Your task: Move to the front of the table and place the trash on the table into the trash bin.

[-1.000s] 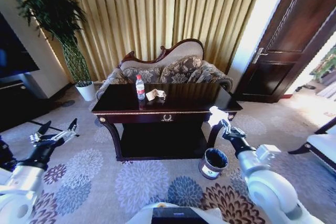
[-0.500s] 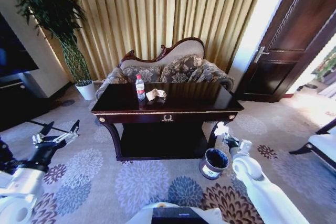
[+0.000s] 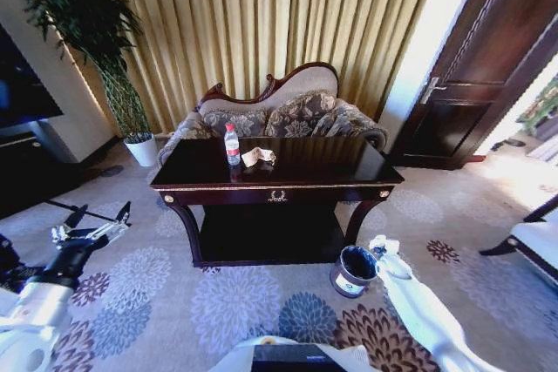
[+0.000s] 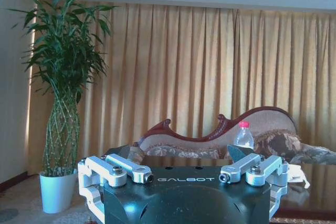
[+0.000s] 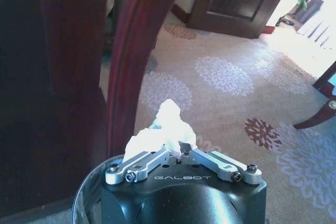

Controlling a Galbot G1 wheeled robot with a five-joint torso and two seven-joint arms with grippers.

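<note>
We hold the crumpled tissue (image 5: 167, 127) in our right gripper (image 5: 181, 153), pinched, beside the trash bin (image 3: 354, 270); bottle (image 3: 232, 145) and paper wad (image 3: 259, 157) remain on the table (image 3: 331, 163); left gripper (image 3: 91, 226) waits, spread wide.

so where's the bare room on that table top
The right half of the table is bare from the paper wad to the right edge. A narrow strip along the front edge is bare too. The crowded patch is left of centre, where the bottle and the wad stand close together.
</note>
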